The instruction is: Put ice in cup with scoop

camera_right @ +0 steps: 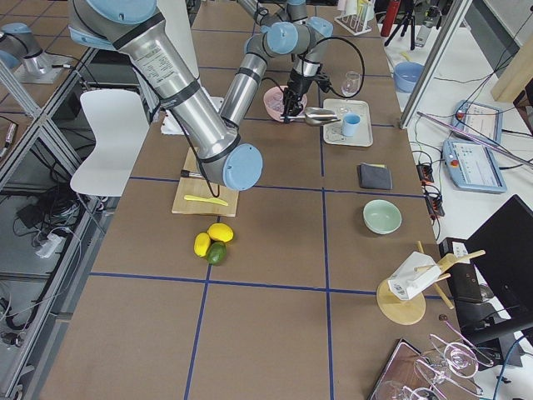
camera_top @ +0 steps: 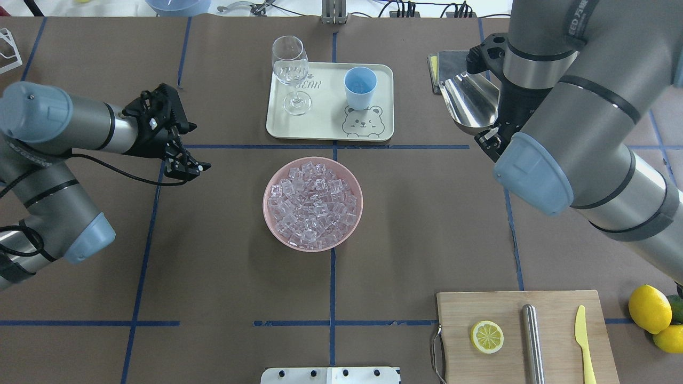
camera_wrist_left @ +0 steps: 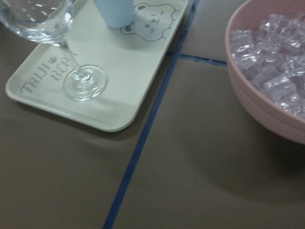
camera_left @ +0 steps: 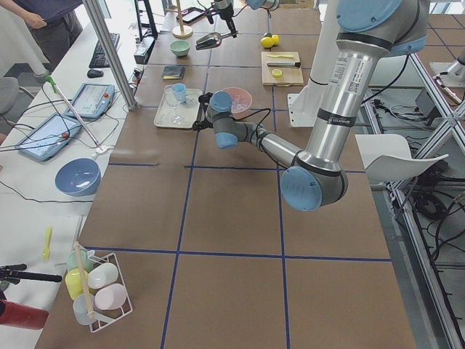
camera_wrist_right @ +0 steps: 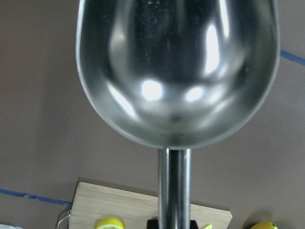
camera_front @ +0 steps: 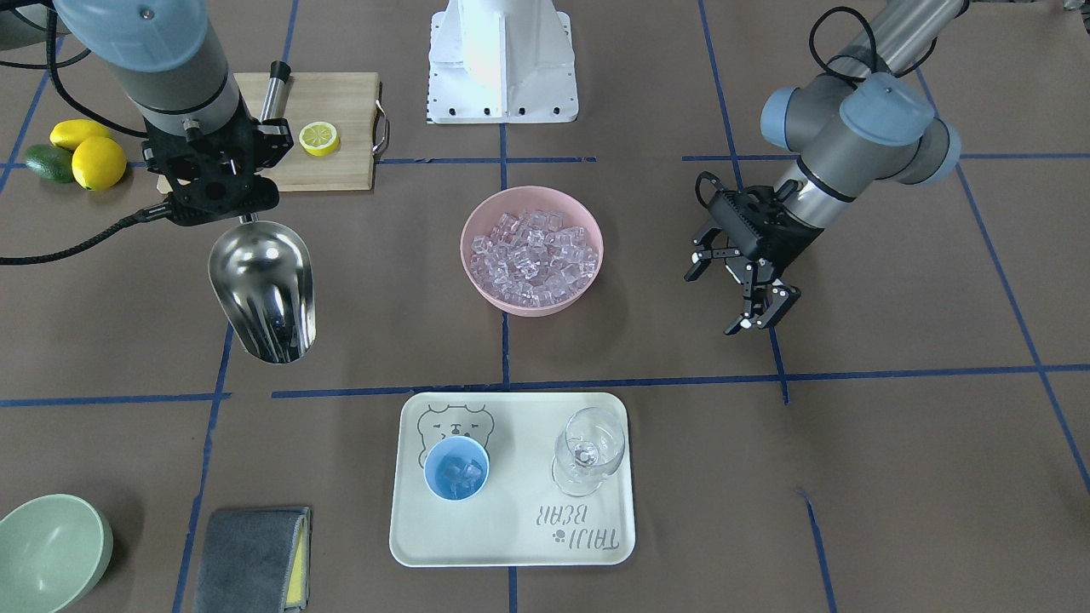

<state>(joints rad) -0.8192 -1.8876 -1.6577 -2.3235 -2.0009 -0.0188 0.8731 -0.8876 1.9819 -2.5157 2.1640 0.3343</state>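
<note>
My right gripper [camera_front: 241, 214] is shut on the handle of the shiny steel scoop [camera_front: 264, 289] and holds it above the table, well to the side of the tray. The scoop's trough [camera_wrist_right: 176, 71] is empty. The ice [camera_front: 532, 249] fills a pink bowl [camera_front: 485, 294] at the table's middle. The light-blue cup [camera_front: 457, 468] stands on the pale tray [camera_front: 511, 545] with a few ice cubes inside. My left gripper [camera_front: 734, 294] is open and empty, hovering beside the pink bowl [camera_top: 277, 234]. The cup's base [camera_wrist_left: 114, 12] shows in the left wrist view.
A clear wine glass [camera_front: 588, 447] stands on the tray next to the cup. A wooden cutting board [camera_top: 512, 341] holds a lemon slice, a steel cylinder and a yellow knife. Lemons [camera_front: 98, 162], a green bowl [camera_front: 47, 549] and a grey cloth [camera_front: 251, 558] lie near the edges.
</note>
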